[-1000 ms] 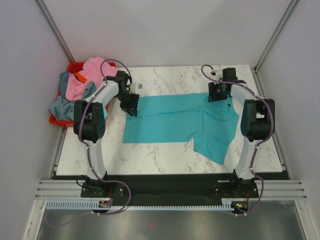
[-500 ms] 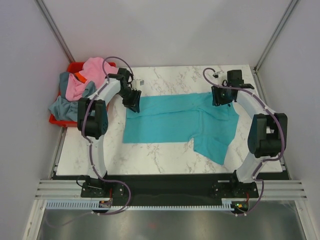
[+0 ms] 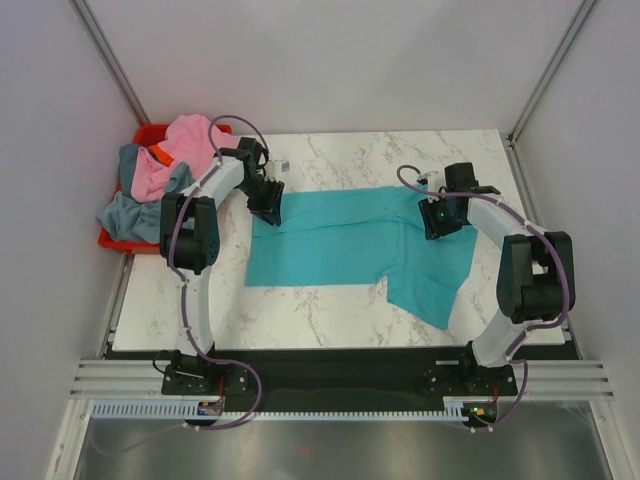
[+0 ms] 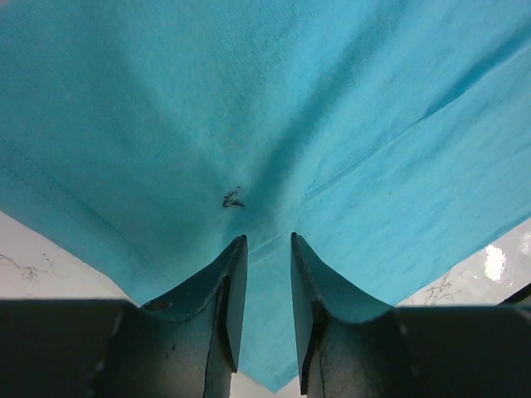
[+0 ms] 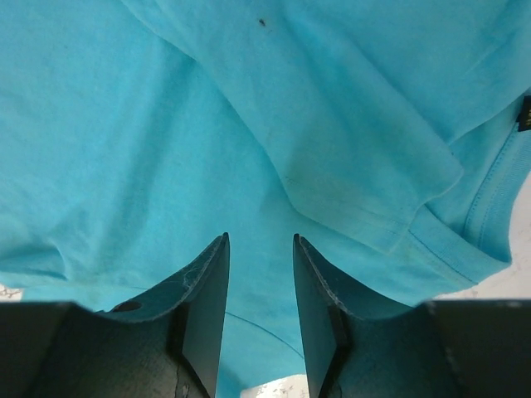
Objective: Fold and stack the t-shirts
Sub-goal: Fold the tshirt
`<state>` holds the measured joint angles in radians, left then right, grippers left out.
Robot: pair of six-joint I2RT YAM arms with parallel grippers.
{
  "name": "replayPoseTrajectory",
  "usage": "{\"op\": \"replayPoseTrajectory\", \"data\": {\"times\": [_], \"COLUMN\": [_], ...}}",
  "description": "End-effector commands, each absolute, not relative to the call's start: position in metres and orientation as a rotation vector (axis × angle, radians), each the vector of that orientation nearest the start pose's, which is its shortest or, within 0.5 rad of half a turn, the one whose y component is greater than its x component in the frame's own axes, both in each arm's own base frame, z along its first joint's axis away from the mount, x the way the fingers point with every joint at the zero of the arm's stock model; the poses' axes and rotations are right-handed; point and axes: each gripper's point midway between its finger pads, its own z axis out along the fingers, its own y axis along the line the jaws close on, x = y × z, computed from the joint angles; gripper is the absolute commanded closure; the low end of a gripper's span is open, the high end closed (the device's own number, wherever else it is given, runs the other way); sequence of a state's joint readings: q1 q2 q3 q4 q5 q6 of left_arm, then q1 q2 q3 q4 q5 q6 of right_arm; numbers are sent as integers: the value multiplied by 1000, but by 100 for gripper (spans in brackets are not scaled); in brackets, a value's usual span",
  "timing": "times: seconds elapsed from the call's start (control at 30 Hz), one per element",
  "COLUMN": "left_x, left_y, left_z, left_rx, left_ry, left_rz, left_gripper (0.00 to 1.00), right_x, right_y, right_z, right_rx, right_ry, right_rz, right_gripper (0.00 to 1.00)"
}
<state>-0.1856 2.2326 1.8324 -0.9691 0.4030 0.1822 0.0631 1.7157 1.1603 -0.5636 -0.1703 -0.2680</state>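
The teal t-shirt [image 3: 340, 235] lies long-side across the desk [image 3: 330, 320]: left hand [image 4: 264, 239] is over its left end, right hand [image 5: 260, 237] sits over its right end, grip unclear

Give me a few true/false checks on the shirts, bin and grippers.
1. The teal shirt lies spread on the table. True.
2. The red bin sits at the table's right edge. False: it is off the far left corner.
3. The left gripper and the right gripper are at opposite ends of the teal shirt. True.
4. The teal shirt is stacked on the other shirts. False: it lies alone; the pink shirt and the rest are heaped in the bin.
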Motion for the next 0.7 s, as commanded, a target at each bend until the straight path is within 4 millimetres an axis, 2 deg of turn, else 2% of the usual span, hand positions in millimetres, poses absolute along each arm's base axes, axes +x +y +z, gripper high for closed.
{"op": "replayPoseTrajectory", "data": {"times": [0.0,0.2,0.3,0.37,0.43,0.47,0.5,0.53,0.57,0.6,0.67], "left_x": [424,424,430,435,440,440,441,443,444,444,447], "left_y": [-149,-145,-145,-145,-142,-141,-140,-140,-139,-139,-137], "left_z": [44,35,33,32,31,26,25,25,23,21,21], "left_rx": [558,560,565,569,565,566,569,567,566,565,564], "left_ry": [2810,2830,2823,2818,2818,2828,2831,2830,2835,2840,2837], "left_rz": [-636,-613,-607,-588,-564,-553,-546,-537,-529,-527,-506], "left_gripper": [65,65,65,65,65,65,65,65,65,65,64], "right_x": [377,382,395,411,421,434,440,445,458,462,476], "right_y": [32,34,38,40,39,38,29,25,21,14,6], "right_z": [60,56,57,68,68,76,70,67,73,59,58], "right_rx": [-521,-534,-498,-458,-375,-339,-234,-197,-166,-130,-93], "right_ry": [2594,2584,2572,2537,2538,2514,2533,2535,2516,2544,2533], "right_rz": [79,92,125,148,216,234,281,301,310,318,321], "right_gripper": [55,55,55,56,56,56,56,56,56,56,56]}}
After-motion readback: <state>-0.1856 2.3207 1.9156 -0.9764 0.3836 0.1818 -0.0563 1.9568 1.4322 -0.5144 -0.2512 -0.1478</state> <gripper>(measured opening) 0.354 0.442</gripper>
